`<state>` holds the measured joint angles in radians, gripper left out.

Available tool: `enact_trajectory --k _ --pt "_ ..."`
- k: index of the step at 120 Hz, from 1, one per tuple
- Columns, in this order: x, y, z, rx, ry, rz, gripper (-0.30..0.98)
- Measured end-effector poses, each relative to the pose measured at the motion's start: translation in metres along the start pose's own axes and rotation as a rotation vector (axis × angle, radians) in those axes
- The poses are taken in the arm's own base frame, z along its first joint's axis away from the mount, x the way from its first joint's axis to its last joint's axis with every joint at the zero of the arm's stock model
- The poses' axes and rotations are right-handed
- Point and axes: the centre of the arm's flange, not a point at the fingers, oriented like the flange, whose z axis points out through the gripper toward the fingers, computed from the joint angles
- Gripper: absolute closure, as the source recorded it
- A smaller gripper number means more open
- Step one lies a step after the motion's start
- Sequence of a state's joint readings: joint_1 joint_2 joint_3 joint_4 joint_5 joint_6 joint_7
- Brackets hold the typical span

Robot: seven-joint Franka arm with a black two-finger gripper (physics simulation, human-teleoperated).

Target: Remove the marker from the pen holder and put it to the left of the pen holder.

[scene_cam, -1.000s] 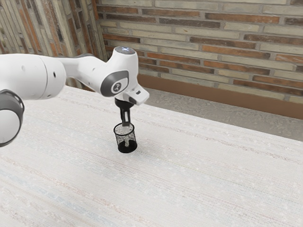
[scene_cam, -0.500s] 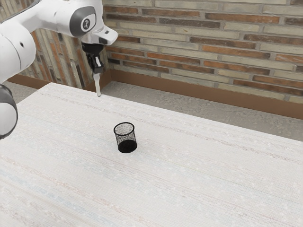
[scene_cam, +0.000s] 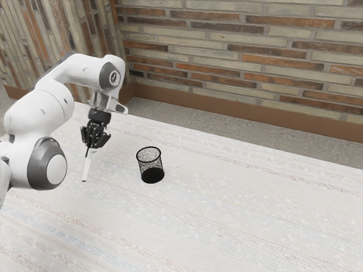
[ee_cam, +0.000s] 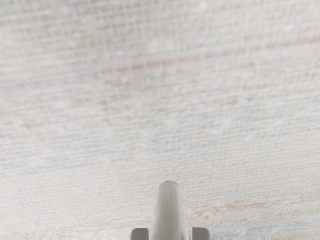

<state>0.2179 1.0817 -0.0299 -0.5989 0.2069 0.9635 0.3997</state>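
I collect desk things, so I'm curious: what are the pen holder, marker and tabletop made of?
Pen holder: probably black-coated metal; its wall is see-through mesh under a dark rim.
Marker: likely smooth, pale plastic, given its even shading.
Tabletop: looks like matte woven cloth, with crossing threads and faint stripes, though it could be a print.

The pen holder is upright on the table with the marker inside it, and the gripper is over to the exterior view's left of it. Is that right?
Not quite: the marker is outside the pen holder, held in the gripper, as the exterior view shows. The rest stands: the holder is upright on the table, with the gripper to the exterior view's left of it.
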Motion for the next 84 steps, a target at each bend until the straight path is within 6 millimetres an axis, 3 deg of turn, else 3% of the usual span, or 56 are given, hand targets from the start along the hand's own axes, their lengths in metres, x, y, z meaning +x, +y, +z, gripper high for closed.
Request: enact_trajectory --k 10,29,38,44,48,55,63,73,78,84 --pt "0.006 0.004 0.009 -0.009 -0.033 -0.020 0.70" --pt "0.009 0.007 0.014 -0.019 -0.050 -0.066 0.37" --pt "0.006 0.008 0.009 -0.017 -0.040 -0.088 0.26" --pt "-0.005 0.012 -0.005 -0.009 -0.017 -0.101 0.20" --pt "-0.025 0.023 -0.022 0.005 0.002 -0.101 0.17" --pt "-0.080 0.056 -0.044 0.040 0.039 -0.081 0.13" --pt "-0.147 0.096 -0.054 0.086 0.152 -0.049 0.10" --pt "-0.214 0.129 -0.063 0.131 0.347 -0.018 0.07" --pt "-0.237 0.141 -0.073 0.154 0.439 -0.006 0.05" --pt "-0.251 0.153 -0.083 0.175 0.517 0.011 0.04"
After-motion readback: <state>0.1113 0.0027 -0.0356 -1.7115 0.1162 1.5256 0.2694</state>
